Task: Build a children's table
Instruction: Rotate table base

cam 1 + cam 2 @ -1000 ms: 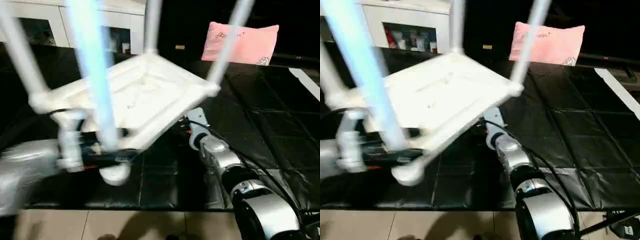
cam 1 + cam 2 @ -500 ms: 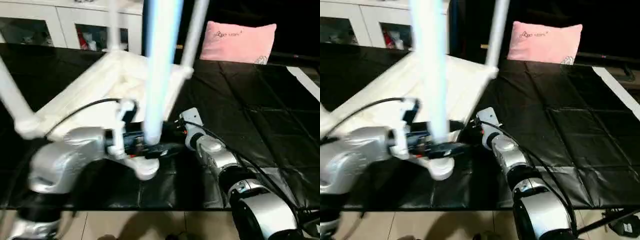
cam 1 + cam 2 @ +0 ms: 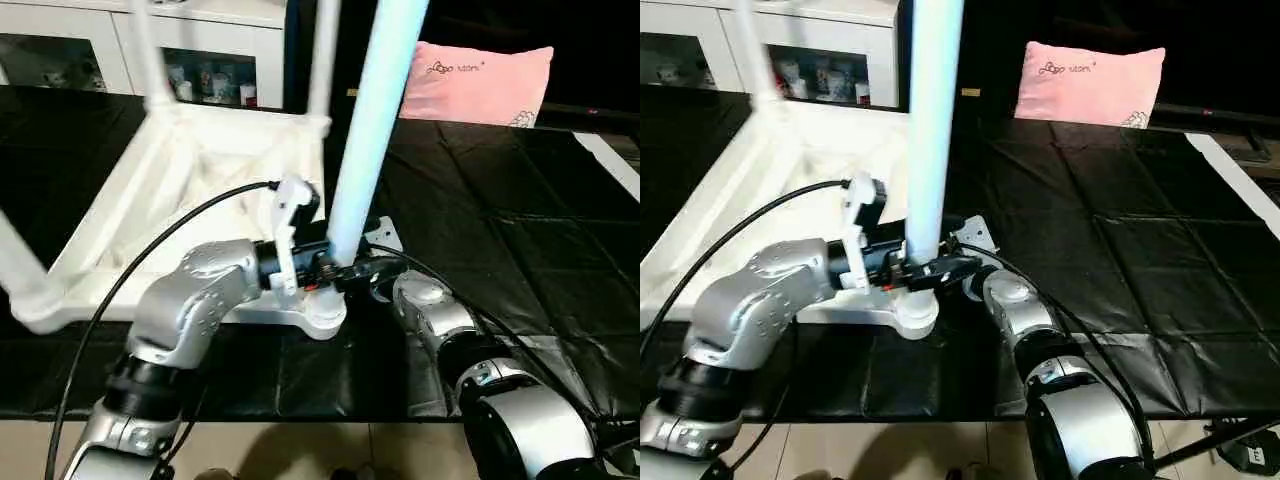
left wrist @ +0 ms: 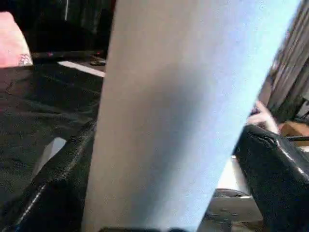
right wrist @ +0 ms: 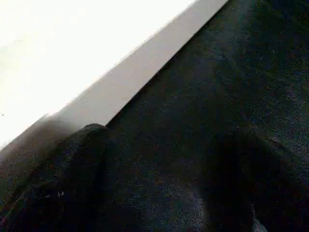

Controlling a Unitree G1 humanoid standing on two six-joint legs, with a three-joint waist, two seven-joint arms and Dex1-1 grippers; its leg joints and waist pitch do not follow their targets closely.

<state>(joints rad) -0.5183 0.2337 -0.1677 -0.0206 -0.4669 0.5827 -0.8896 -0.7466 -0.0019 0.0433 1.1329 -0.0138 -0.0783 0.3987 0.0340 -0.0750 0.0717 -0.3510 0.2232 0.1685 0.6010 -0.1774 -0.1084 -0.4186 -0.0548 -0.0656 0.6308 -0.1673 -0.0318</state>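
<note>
In the head views, the tabletop (image 3: 180, 200) is seen upside down on the black mat (image 3: 500, 220), and the nearest leg (image 3: 372, 130), standing in the near corner socket (image 3: 910, 318), is clamped by the left gripper (image 3: 925, 272). In the left wrist view, that leg (image 4: 183, 111) is held between both black fingers (image 4: 53, 193). In the right wrist view, the right gripper (image 5: 159, 193) lies beside the tabletop's edge (image 5: 120, 92), fingers apart with nothing between them.

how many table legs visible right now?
4. One leg in the left gripper at the near corner, two at the far corners, one at the left edge.
</note>
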